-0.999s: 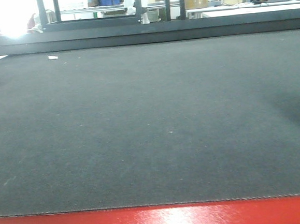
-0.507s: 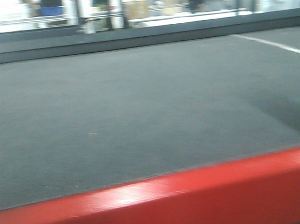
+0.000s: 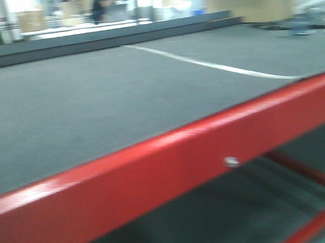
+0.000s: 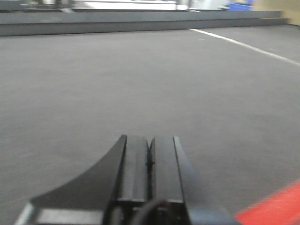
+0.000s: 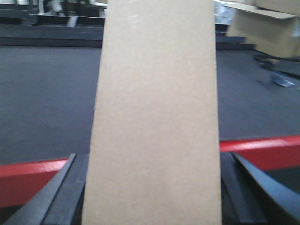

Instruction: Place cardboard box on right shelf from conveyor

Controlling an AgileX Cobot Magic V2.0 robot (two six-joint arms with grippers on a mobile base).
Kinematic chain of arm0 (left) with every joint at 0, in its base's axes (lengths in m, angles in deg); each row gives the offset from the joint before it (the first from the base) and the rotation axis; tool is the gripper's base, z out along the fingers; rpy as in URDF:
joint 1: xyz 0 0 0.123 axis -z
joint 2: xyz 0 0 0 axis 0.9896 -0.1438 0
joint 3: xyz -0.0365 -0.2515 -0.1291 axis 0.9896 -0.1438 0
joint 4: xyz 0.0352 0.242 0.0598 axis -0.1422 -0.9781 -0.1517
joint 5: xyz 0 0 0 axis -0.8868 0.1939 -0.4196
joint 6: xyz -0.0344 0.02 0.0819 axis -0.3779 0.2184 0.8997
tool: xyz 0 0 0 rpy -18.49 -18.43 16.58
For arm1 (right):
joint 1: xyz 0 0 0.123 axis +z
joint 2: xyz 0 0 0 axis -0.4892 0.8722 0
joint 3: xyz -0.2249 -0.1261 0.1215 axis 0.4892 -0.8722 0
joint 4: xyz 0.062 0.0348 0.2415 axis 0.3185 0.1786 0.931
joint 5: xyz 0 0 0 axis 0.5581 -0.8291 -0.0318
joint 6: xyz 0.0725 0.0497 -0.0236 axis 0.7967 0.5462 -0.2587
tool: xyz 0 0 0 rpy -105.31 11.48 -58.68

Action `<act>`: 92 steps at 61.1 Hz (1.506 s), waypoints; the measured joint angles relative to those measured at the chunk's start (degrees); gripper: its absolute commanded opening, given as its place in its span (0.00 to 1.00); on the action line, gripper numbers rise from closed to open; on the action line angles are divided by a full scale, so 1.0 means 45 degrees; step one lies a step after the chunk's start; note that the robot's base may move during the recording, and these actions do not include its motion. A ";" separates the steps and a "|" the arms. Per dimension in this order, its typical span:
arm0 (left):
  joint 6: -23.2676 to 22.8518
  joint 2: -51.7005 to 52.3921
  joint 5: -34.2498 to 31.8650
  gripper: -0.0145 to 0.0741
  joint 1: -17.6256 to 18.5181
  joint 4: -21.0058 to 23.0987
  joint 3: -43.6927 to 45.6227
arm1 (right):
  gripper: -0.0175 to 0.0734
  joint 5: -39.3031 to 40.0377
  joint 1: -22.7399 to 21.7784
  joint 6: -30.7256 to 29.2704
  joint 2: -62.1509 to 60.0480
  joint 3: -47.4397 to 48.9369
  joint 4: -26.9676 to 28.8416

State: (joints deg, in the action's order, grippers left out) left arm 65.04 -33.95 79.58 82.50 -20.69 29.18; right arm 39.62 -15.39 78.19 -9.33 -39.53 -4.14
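Note:
The cardboard box [image 5: 157, 93], plain tan and narrow, fills the middle of the right wrist view and stands upright between the dark fingers [image 5: 65, 192] of my right gripper [image 5: 153, 159], which is shut on it. Behind the box lies the conveyor [image 5: 47, 93], with its red edge [image 5: 262, 147] level with the fingertips. In the left wrist view my left gripper [image 4: 149, 139] is shut with nothing in it, low over the grey conveyor belt [image 4: 117, 79]. The front view shows the conveyor belt [image 3: 82, 105] and its red frame [image 3: 155, 172] running diagonally. The right shelf is out of view.
A white line [image 3: 203, 65] crosses the belt at the right. Red legs [image 3: 310, 172] show under the frame. Large cardboard cartons [image 5: 267, 28] stand beyond the conveyor at the right, and a person [image 3: 104, 5] sits at a desk far behind.
The front view has swung to the right: the conveyor's red edge went from level to steeply slanted, and the white line, the legs and the floor at right came into view.

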 measured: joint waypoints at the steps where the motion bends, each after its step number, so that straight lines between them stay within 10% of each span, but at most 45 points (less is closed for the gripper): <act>1: 0.0000 0.0000 0.0000 0.03 0.0000 0.0000 0.0000 | 0.40 0.0000 0.0000 0.0000 0.0000 0.0000 0.0000; 92: 0.0000 0.0000 0.0000 0.03 0.0000 0.0000 0.0000 | 0.40 0.0000 0.0000 0.0000 0.0000 0.0000 0.0000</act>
State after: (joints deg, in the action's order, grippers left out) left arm 65.04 -33.95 79.58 82.50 -20.69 29.18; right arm 39.62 -15.39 78.19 -9.33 -39.53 -4.14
